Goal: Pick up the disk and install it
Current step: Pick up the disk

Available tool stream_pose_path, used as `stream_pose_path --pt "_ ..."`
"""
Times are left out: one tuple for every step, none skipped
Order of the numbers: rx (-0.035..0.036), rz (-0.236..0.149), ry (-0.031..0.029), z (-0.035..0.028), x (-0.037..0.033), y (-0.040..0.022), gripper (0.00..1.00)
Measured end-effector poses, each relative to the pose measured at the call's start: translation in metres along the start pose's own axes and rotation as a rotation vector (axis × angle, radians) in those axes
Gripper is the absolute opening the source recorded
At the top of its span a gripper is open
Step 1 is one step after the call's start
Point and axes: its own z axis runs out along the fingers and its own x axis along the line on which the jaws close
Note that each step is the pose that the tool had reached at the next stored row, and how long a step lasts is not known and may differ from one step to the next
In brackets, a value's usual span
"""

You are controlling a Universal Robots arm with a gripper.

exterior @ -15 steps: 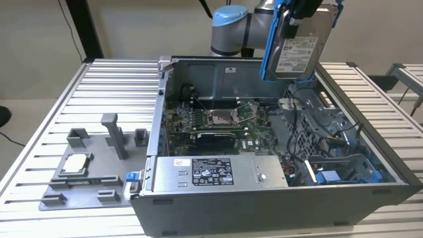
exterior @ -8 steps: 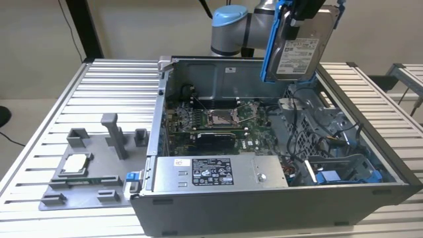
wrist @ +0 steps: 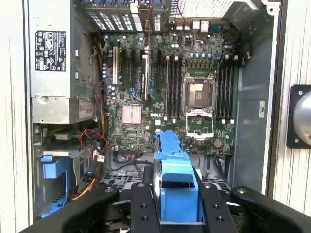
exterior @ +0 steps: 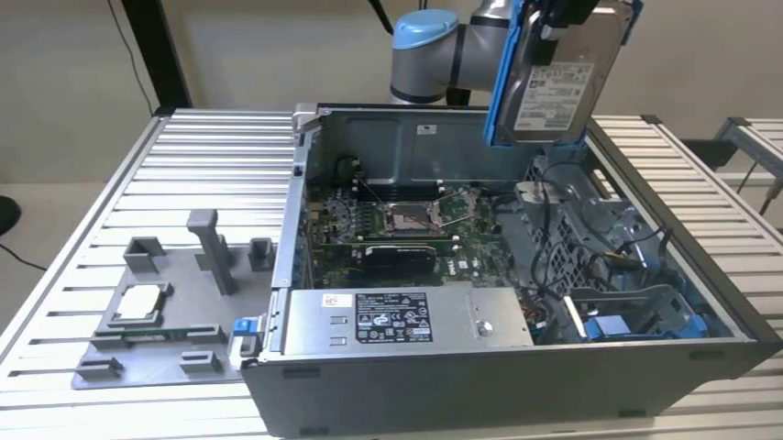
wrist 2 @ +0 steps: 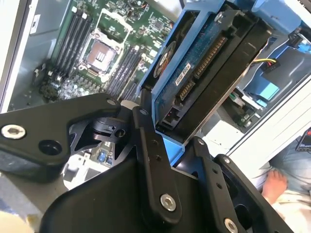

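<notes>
Gripper (wrist 2: 171, 125) clamped on disk (exterior: 556, 84) by its blue bracket. Disk hangs above open computer case (exterior: 367, 124), long axis near vertical (label faces exterior camera). Blue drive bay (exterior: 630, 323) well below, nearer that camera.

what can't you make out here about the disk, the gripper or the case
- Exterior view: the gripper and the top end of the disk are cut off by the picture's upper edge.
- First wrist view: the disk is edge-on, so its label face is hidden.
- Both wrist views: the disk and the fingers hide the part of the case right behind them.
</notes>
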Motion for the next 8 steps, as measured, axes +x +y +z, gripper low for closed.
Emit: stream_pose_path --pt "0.0000 0.000 0.0001 -0.0028 0.0000 0.0001 0.00" --pt "0.0000 0.000 0.0001 -0.0047 0.0001 0.0001 0.00" --pt "0.0000 0.000 0.0000 -0.0060 0.0003 0.0001 0.00" --pt "-0.0001 -0.001 0.0001 -0.0068 0.0011 0.0000 0.00" --pt "0.0000 -0.001 0.0002 -0.0072 0.0027 0.0001 0.00" --pt "-0.0001 0.000 0.0001 -0.0073 0.0046 0.0002 0.00" --pt "0.0000 0.000 0.0001 -0.0074 0.0068 0.0002 0.00" --pt "-0.0001 0.000 0.0002 -0.0075 0.0095 0.0002 0.00"
